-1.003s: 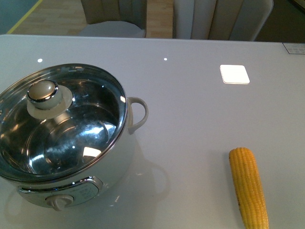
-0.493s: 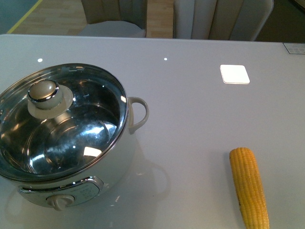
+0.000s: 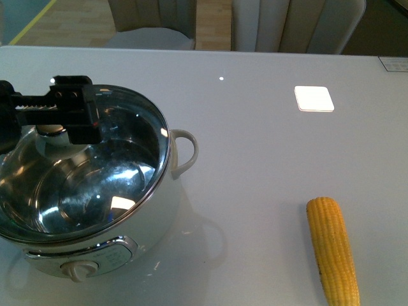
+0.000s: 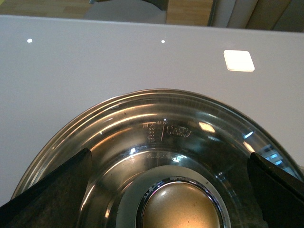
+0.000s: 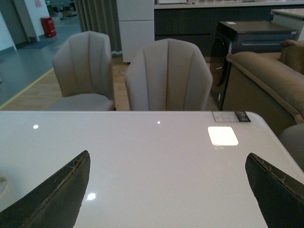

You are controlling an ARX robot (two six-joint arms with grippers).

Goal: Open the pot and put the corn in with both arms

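The pot (image 3: 150, 213) stands at the table's left with its glass lid (image 3: 124, 169) on; the white loop handle (image 3: 185, 153) points right and the control knob (image 3: 78, 271) faces me. My left gripper (image 3: 71, 118) hovers open over the lid knob (image 3: 52, 132). In the left wrist view the lid knob (image 4: 180, 209) lies between the two wide-apart black fingers (image 4: 52, 190), which do not touch it. The corn (image 3: 333, 250) lies on the table at the near right. My right gripper (image 5: 171, 190) is open above bare table, out of the front view.
The table (image 3: 255, 166) is glossy white, with a bright square light reflection (image 3: 313, 99) at the far right and a small label (image 3: 395, 64) at the far right corner. Padded chairs (image 5: 166, 76) stand behind the far edge.
My left arm has come into the front view from the left and now hangs over the lid knob. Pot and corn have not moved.
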